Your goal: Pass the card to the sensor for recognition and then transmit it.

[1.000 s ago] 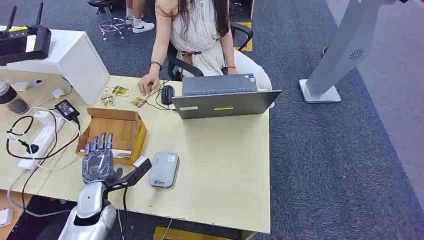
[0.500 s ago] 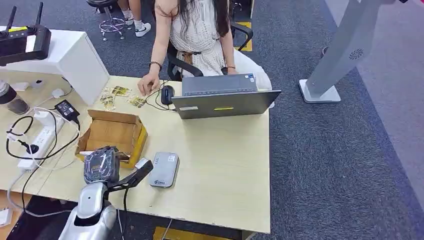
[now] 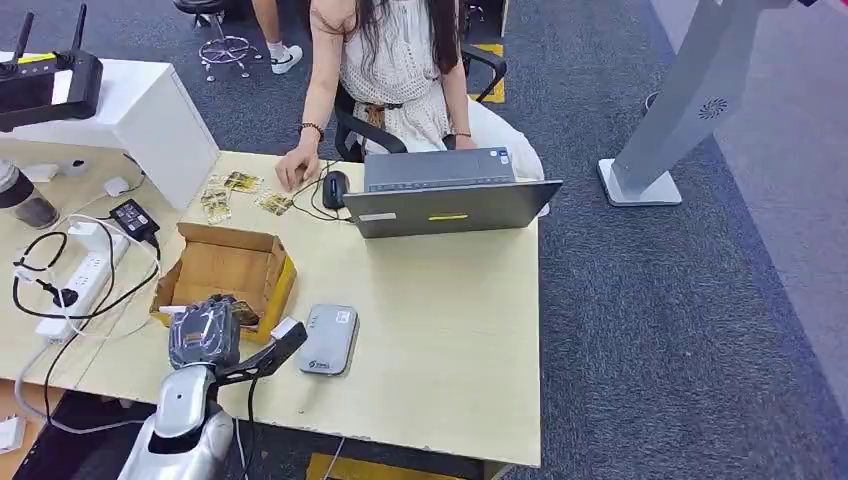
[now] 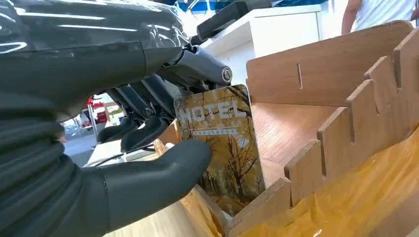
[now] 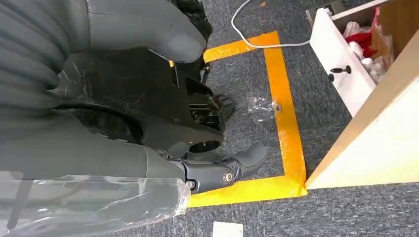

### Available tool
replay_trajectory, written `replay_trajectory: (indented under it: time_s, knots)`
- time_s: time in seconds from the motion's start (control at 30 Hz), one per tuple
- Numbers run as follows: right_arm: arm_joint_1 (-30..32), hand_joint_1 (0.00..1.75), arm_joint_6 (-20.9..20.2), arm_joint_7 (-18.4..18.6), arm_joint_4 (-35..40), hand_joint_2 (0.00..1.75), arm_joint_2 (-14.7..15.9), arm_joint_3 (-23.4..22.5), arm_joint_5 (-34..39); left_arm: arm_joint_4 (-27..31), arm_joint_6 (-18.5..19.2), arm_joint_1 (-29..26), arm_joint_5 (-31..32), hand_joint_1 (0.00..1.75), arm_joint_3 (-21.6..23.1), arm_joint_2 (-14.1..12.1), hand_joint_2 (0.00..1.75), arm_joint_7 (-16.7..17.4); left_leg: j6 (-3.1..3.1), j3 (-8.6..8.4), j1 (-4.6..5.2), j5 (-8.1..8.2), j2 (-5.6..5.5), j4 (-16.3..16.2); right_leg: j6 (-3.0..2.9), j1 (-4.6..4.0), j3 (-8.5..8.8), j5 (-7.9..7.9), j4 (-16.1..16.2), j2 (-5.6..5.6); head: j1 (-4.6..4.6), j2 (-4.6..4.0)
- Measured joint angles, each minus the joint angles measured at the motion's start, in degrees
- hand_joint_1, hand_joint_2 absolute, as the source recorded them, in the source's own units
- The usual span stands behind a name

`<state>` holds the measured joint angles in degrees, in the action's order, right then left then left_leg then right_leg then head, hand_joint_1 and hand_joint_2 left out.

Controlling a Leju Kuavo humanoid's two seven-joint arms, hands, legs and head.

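- Nearest us in the head view, our left hand (image 3: 204,333) sits curled over the near edge of the wooden box (image 3: 232,267) on the table (image 3: 440,320).
- The left wrist view shows what it grasps — the card (image 4: 222,143), printed with "HOTEL" over an autumn tree scene, pinched between the thick thumb and the darker fingers (image 4: 143,133).
- The card stands roughly upright at the box's near corner, its lower edge down inside the notched wooden wall.
- Our right hand (image 5: 148,89) hangs low beside the table over grey carpet marked with yellow tape (image 5: 281,108); its thumb and fingers are apart and nothing lies between them.
- Just to the right of our left hand, the grey sensor (image 3: 329,339) lies flat on the table, apart from the box and with nothing on it.
- Left of the box, a white power strip (image 3: 75,285) lies with black cables looped over it.
- Farther back, a grey laptop (image 3: 447,194) stands open — its lid turned toward us.
- More cards (image 3: 238,190) lie scattered near the table's far edge, by a black mouse (image 3: 335,188).
- At the far side a seated person (image 3: 395,70) rests a hand (image 3: 296,170) on the table beside those cards.
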<state>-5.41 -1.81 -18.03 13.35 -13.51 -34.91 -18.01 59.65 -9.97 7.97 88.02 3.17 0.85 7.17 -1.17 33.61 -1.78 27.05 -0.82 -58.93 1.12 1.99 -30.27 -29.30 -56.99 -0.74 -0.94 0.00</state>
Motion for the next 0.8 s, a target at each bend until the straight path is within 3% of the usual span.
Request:
replay_trajectory:
  time_s: [0.53,0.8]
  knots:
    - [0.0,0.0,0.0,-0.2,0.0,1.75,0.0,-0.5,-0.2,2.1,-1.9,-0.8,0.0,1.75,0.0,0.0,1.75,1.2,0.0,0.0,0.0,0.0,0.0,0.0,0.0,0.0,0.0,0.0,0.0,0.0,0.02,0.0]
    - [0.0,0.0,0.0,-0.2,0.0,1.75,-0.1,-0.5,-0.8,2.7,-3.1,0.6,0.0,1.75,0.0,-0.5,1.75,3.7,0.0,0.0,0.0,0.0,0.0,0.0,0.0,0.0,-0.01,0.0,0.0,0.0,0.02,0.0]
